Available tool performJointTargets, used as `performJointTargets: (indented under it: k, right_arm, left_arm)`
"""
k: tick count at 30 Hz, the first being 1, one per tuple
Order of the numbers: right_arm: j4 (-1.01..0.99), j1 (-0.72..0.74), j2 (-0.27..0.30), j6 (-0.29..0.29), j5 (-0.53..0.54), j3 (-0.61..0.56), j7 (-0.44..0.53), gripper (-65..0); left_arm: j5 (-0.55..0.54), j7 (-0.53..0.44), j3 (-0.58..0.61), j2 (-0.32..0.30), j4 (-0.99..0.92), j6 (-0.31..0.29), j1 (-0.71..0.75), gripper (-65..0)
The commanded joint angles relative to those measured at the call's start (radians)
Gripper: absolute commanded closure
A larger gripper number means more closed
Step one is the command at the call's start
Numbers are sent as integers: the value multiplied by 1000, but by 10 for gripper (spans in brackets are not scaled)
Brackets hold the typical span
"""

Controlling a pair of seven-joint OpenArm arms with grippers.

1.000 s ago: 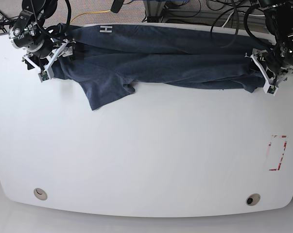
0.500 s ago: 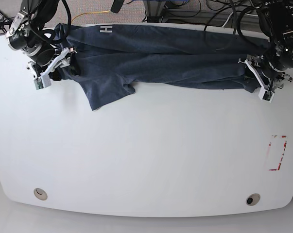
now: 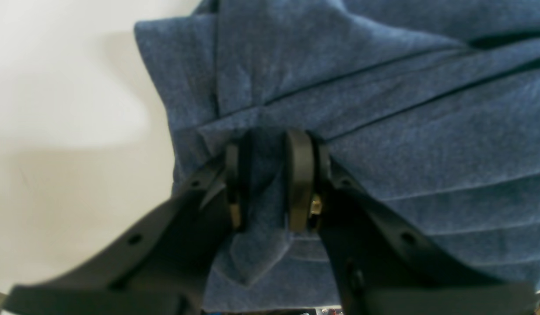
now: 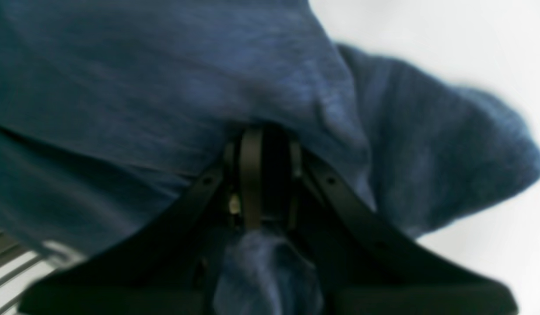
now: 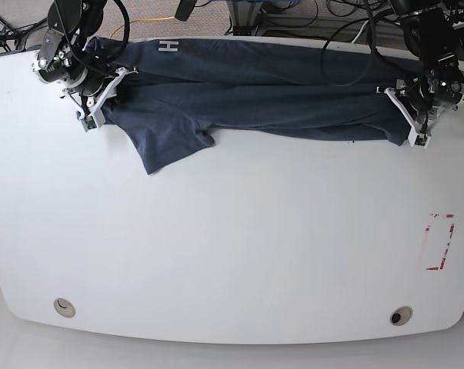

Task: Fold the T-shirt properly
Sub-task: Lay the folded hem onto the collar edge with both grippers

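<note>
The T-shirt [image 5: 255,92] lies stretched along the table's [image 5: 232,254] far edge, its long axis spanning between my left gripper [image 3: 263,183] and right gripper [image 4: 263,183], each pinching one end's cloth.

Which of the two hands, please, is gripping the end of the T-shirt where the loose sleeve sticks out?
The right hand: the sleeve of the T-shirt hangs beside it; the left hand holds the plain end.

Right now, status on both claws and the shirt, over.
Left claw pinching T-shirt at one end. Right claw clamped on fabric at the other. Shirt bunched lengthwise along table's far edge, one sleeve trailing. Nothing in the way.
</note>
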Motion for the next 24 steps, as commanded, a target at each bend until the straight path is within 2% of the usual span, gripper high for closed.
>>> performJointTargets:
  k: [1,6,9,13,18,24]
  right_arm:
    - [-64,24,43,1,-27,3,60,-79]
    - [-238,59,112,1,-41,3,137,-78]
    - [-301,104,144,1,-50,3,187,-79]
    - [-354,160,186,1,-42,3,187,-79]
    - [-299,205,206,1,-39,5,157,-79]
    - [-138,233,197,1,-39,3,69,-87]
  left_arm:
    - [7,-12,-4,-36,-25,3,-12,-114]
    - [10,-68,1,-38,-82,3,-63,-114]
    - [8,-70,2,-36,-155,3,-132,-114]
    - [8,-70,2,-36,-283,3,-239,-114]
    - [5,-65,2,-36,-316,0,-293,-115]
    - [7,-65,2,-36,-316,-71,-297,-115]
